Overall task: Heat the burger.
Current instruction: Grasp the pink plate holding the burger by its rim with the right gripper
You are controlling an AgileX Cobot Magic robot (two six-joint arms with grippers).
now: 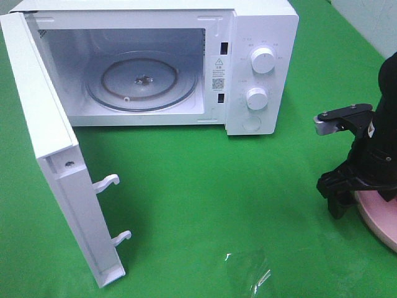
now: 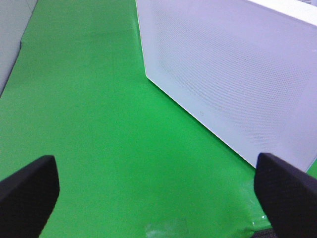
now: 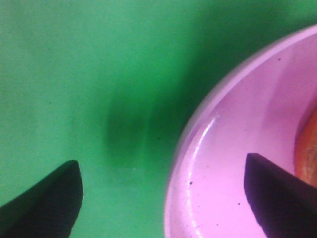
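Swung wide toward us, the microwave door stands open on the left of the green mat. Behind it, the microwave shows a bare glass turntable. We judge the oven ready to receive, so the trouble lies elsewhere.

Our left gripper hangs near the door's dotted outer face, jaws spread fully with nothing in them. A careless sweep from that arm could push the door toward closed just as a load comes across.

Well apart, at the right edge of the mat, sits the pink plate. The burger lies on it, though we see only an orange sliver in the right wrist view. From above, the arm hides it.

Our right gripper is wide apart and holds nothing. One finger is over the mat and the other over the plate, so it straddles the rim. If it closes here we would pinch the plate and not the burger. The plate might then tip or skid and spill its load. An off-centre squeeze could also shear the stacked layers.

Smallest, a scrap of clear film lies on the mat near the front edge, and a low carry could snag it.
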